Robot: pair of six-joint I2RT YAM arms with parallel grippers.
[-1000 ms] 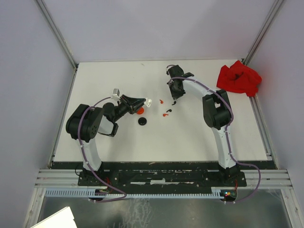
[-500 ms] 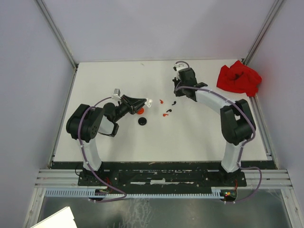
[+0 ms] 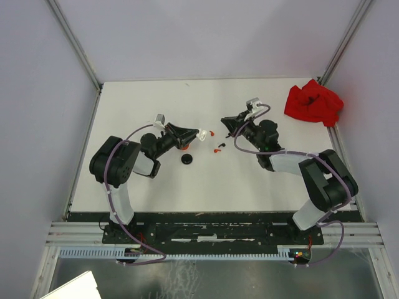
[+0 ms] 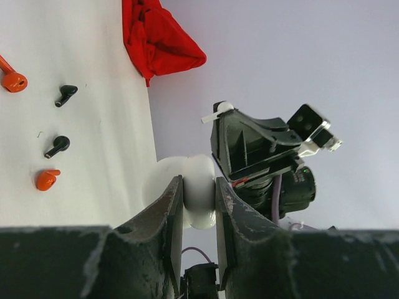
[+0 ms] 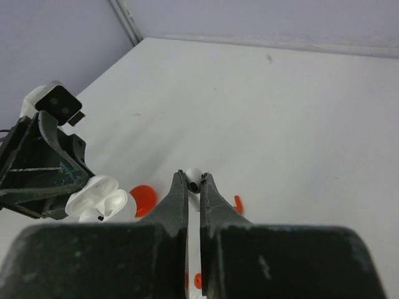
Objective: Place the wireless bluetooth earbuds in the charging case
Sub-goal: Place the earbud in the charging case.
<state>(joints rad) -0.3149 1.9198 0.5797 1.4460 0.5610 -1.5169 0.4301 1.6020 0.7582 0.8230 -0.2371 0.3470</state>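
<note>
Left gripper [image 3: 195,134]: I see it clamped on the white charging case [image 4: 194,177], one finger on each side.
White charging case: it is held off the table [image 3: 262,187] in the left fingers. It seems to be open, with two rounded halves showing in the right wrist view.
Right gripper [image 5: 193,181]: I see the fingers pinched together on a white earbud [image 5: 194,174], which sits right at the tips.
White earbud: it is up in the right gripper, near the case and to its right, and not touching it.
Arms: the two grippers face each other over the middle of the table, with a gap between them.
Loose earbuds: I count two red earbuds [image 4: 47,179] and two black earbuds [image 4: 57,146] lying on the table in and around that gap.
Red round case [image 5: 144,198]: on the table just beside the held white case.
Black round case [image 3: 187,159]: on the table, nearer the arm bases, apart from the red one.
Red cloth [image 3: 313,103]: bunched in the far right corner, well apart from everything else.
</note>
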